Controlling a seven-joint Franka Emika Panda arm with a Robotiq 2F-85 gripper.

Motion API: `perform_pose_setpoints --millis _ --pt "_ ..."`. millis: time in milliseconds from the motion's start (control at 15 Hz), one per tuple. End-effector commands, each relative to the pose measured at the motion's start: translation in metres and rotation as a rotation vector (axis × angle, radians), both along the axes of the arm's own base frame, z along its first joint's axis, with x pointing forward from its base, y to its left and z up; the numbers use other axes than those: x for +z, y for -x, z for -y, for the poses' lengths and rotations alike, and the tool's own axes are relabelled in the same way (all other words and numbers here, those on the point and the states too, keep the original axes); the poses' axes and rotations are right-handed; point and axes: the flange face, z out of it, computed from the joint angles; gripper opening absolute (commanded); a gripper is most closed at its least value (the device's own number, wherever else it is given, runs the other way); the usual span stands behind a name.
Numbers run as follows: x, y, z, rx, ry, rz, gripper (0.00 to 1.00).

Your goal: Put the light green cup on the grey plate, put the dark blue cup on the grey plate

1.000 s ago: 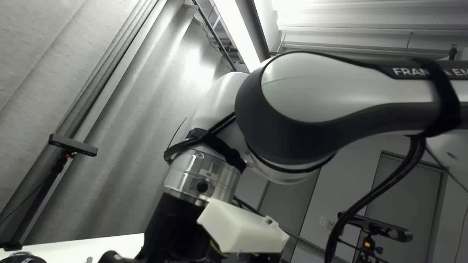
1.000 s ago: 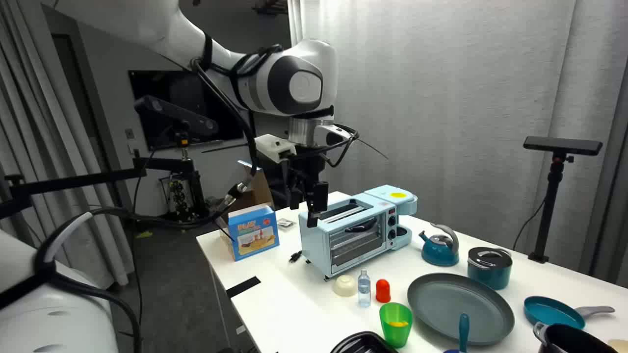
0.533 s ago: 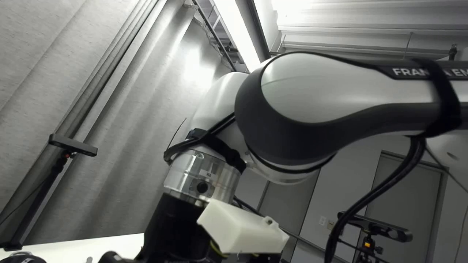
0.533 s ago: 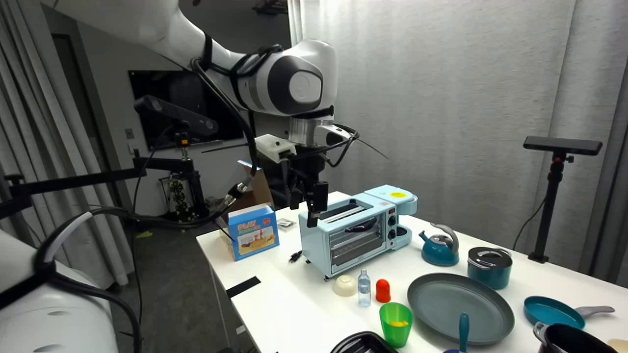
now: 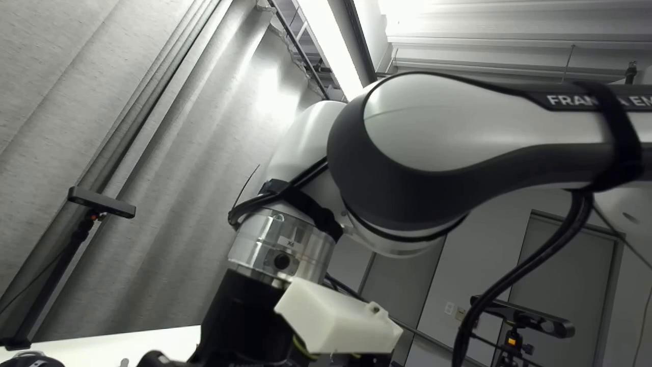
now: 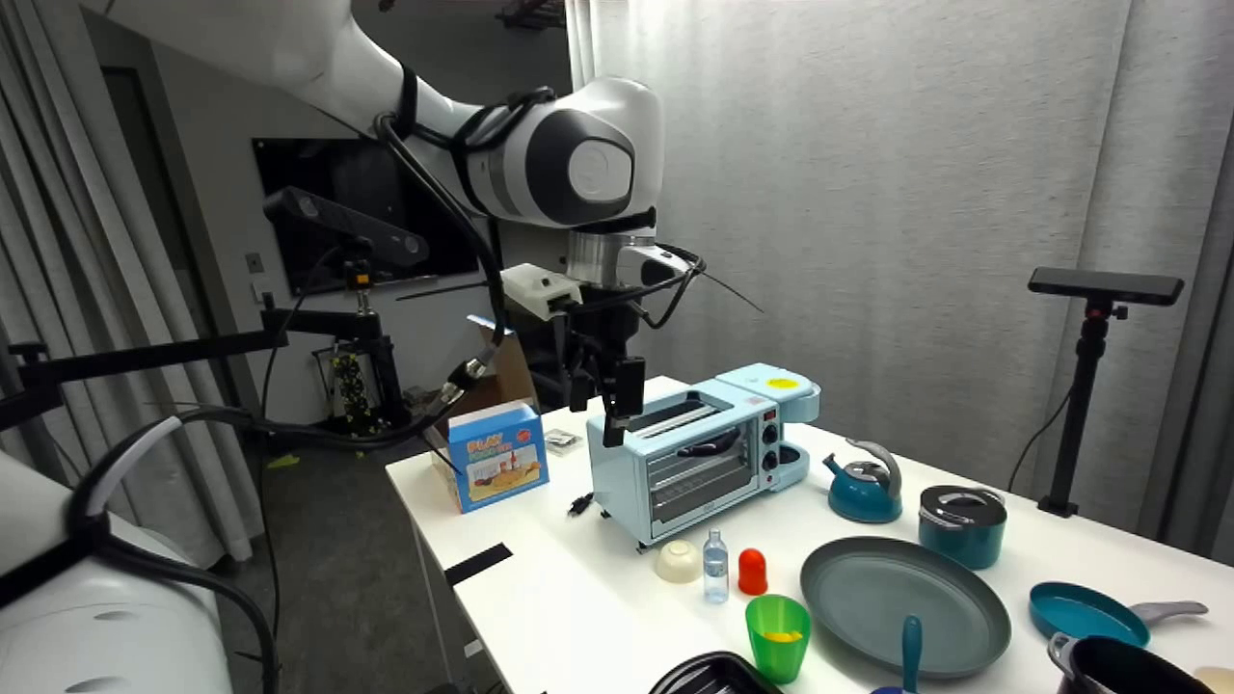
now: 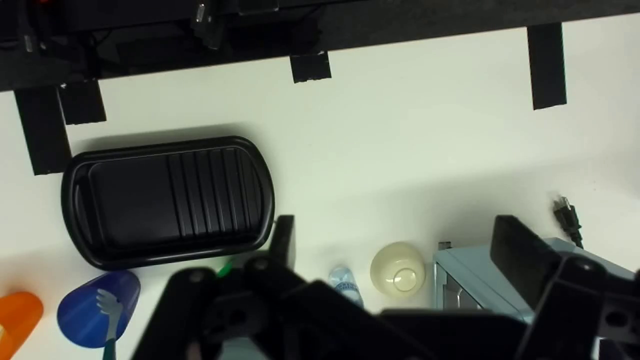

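Observation:
In an exterior view the light green cup (image 6: 778, 641) stands upright at the near side of the table with something yellow inside. The grey plate (image 6: 892, 593) lies just beside it. The dark blue cup (image 6: 889, 690) is mostly cut off by the bottom edge there. In the wrist view the dark blue cup (image 7: 82, 317) shows at lower left with a fork in it. Only a green sliver (image 7: 225, 268) of the green cup shows behind my finger. My gripper (image 7: 397, 235) is open and empty. In an exterior view the gripper (image 6: 603, 410) hangs high by the toaster oven's left end.
A light blue toaster oven (image 6: 699, 472), cream bowl (image 6: 679, 561), clear bottle (image 6: 715, 569) and red piece (image 6: 752, 572) stand left of the plate. A black tray (image 7: 167, 200) lies near the table edge. A kettle (image 6: 865, 493) and pot stand behind the plate, and a pan lies right of it.

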Motion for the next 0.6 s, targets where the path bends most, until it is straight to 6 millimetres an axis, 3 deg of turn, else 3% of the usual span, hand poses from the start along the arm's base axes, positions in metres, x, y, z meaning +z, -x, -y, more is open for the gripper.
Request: perform_pose_setpoints --millis 0,533 --pt "0.0004 -0.0001 0.0001 0.000 0.000 -0.001 1.00" --pt "0.0035 -0.0088 0.0098 -0.003 0.055 0.021 1.00"
